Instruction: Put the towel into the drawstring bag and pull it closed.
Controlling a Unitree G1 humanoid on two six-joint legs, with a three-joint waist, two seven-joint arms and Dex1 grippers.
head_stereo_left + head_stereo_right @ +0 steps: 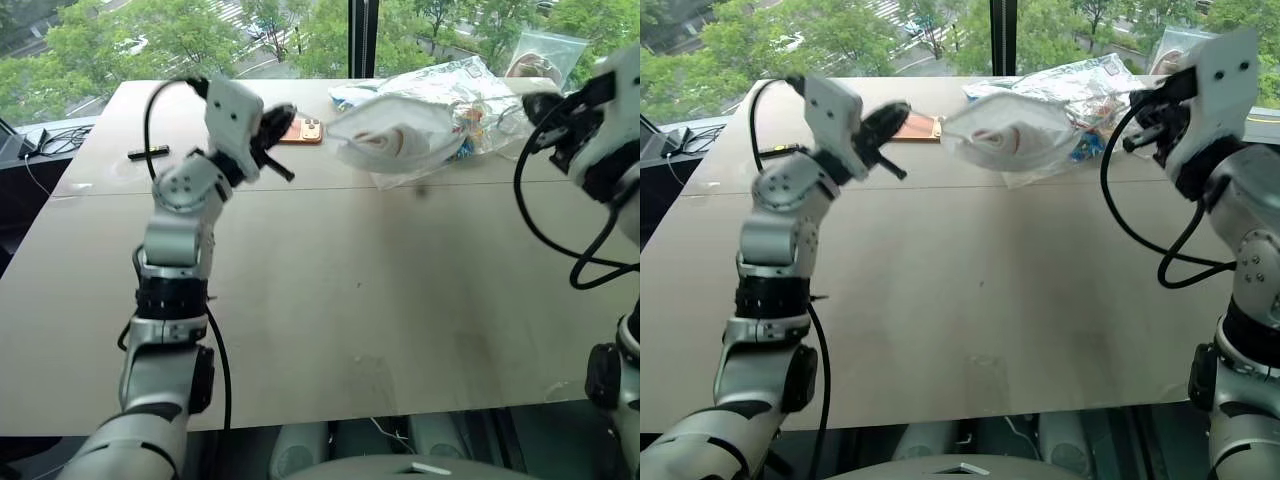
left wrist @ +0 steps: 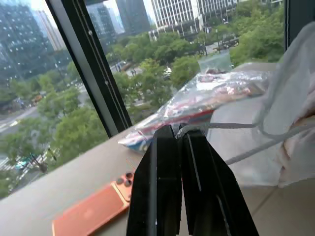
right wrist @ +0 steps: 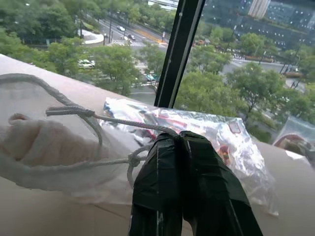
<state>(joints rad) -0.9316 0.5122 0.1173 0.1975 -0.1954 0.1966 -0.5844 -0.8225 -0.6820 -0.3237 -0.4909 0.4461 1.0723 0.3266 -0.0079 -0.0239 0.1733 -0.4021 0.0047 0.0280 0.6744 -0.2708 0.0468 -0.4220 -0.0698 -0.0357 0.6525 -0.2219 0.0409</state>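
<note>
While the thin translucent white drawstring bag (image 1: 392,135) hangs between the two grippers, its long axis runs gripper to gripper, the cream terry towel (image 1: 385,140) inside, the right arm nearer than the left. Left wrist view: the left gripper (image 2: 179,135) pinches one white cord (image 2: 231,126). Right wrist view: the right gripper (image 3: 178,137) clamps the other cord (image 3: 123,121). One bag, one towel, two cords.
</note>
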